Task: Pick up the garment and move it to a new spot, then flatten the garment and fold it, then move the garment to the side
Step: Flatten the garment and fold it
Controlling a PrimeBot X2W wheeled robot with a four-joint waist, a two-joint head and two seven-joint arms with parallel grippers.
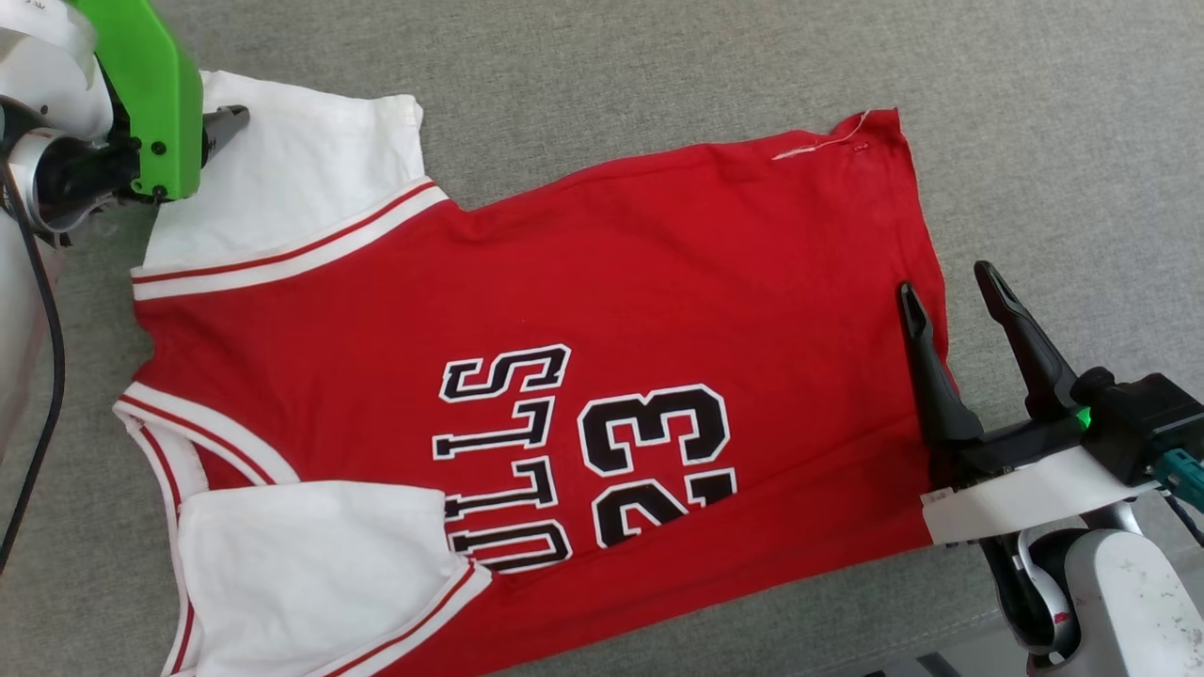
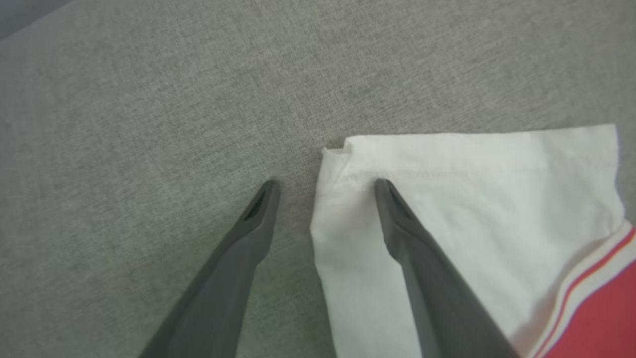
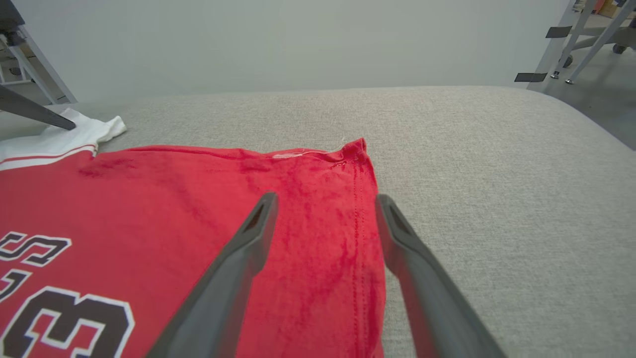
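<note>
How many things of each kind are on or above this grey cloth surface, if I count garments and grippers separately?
Garments: 1, the red jersey T-shirt
Grippers: 2, the left gripper and the right gripper, both with open jaws
Total: 3

The garment (image 1: 658,282), red with white sleeves, is spread flat and print-up on the grey surface (image 1: 658,56), neck at the left, hem at the right. The near sleeve (image 1: 310,564) is folded over the print (image 1: 583,442).
</note>
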